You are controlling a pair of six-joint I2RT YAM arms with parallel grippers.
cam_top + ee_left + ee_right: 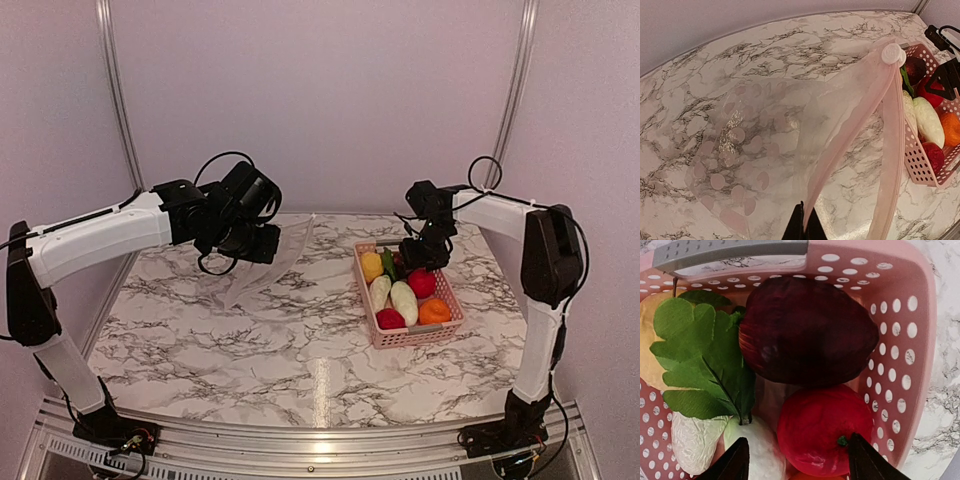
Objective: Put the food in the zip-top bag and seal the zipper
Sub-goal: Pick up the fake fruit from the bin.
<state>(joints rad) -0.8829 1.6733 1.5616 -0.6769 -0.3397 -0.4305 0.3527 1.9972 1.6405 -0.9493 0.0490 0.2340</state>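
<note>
Marble-patterned table (250, 360) carries a pink basket (415, 340) of toy food (404, 298), and the right gripper (797, 460) hangs just over it, fingers spread and empty, the red round piece (822, 427) straight below between them. Off to its side, well apart, the left gripper (804, 227) is clenched on the mouth edge of the clear bag (765, 150), which hangs from it, so the right arm looks nearer the food.

on the table (250, 350), the basket (415, 337) lies right of centre in the top view, the food (404, 300) inside it. the zip-top bag (282, 255) is left of it.
</note>
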